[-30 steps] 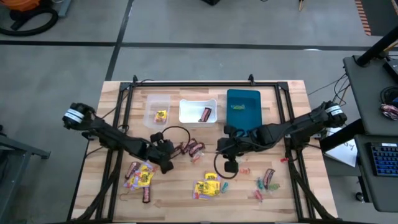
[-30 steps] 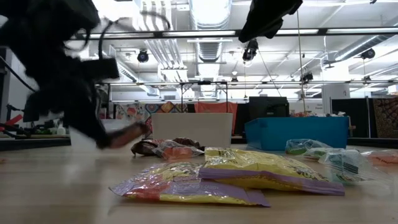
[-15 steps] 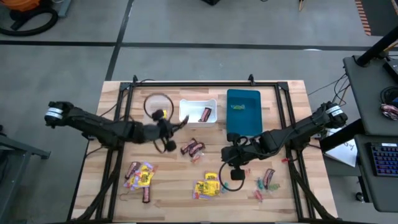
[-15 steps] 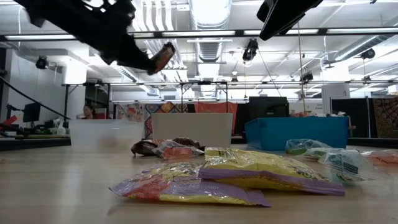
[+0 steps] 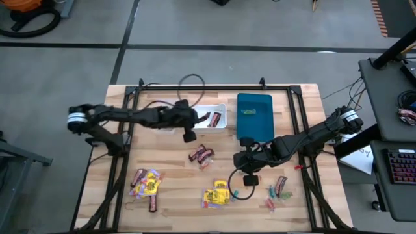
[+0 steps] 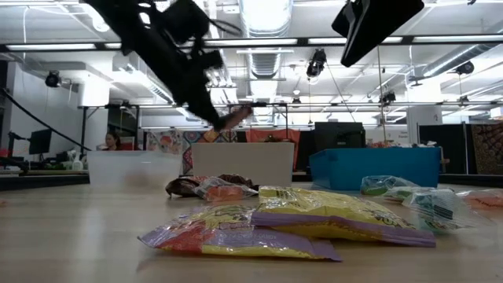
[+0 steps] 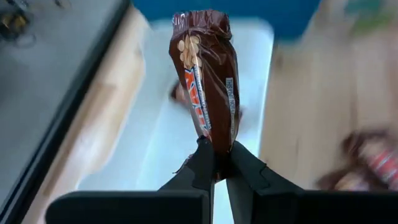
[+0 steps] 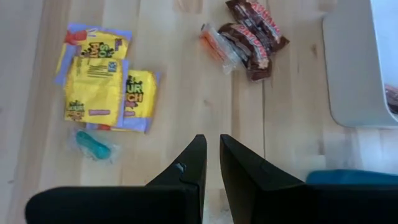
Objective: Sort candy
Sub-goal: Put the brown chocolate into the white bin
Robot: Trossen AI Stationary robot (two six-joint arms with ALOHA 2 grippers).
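My left gripper (image 5: 195,121) hangs over the near-left part of the white bin (image 5: 209,108), shut on a dark brown-red bar (image 7: 208,74); in the low view the bar (image 6: 233,119) is well above the table. One more brown bar (image 5: 214,119) lies in that bin. My right gripper (image 8: 211,149) hovers above the table's middle (image 5: 244,162), shut, with nothing between the fingers. Below it lie yellow packets (image 8: 99,81), brown bars (image 8: 252,37) and a teal piece (image 8: 93,143). More yellow packets (image 5: 146,183) lie near the left front. My left gripper pinches the brown bar by its lower end (image 7: 214,146) between the two fingers (image 7: 202,158). The bar runs on straight out past the fingertips, in line with them. It is lifted clear, above the white bin (image 7: 249,74).
A clear bin (image 5: 156,117), partly under my left arm, holds a yellow sweet. The blue bin (image 5: 254,116) stands right of the white one. Small green, teal and red pieces (image 5: 276,188) lie near the right front. A black frame (image 5: 214,88) rims the table.
My left gripper has risen from the table beside the brown bars and swung toward the far edge and to the right, carrying the bar over to the white bin. My right gripper has drifted a little toward the near edge.
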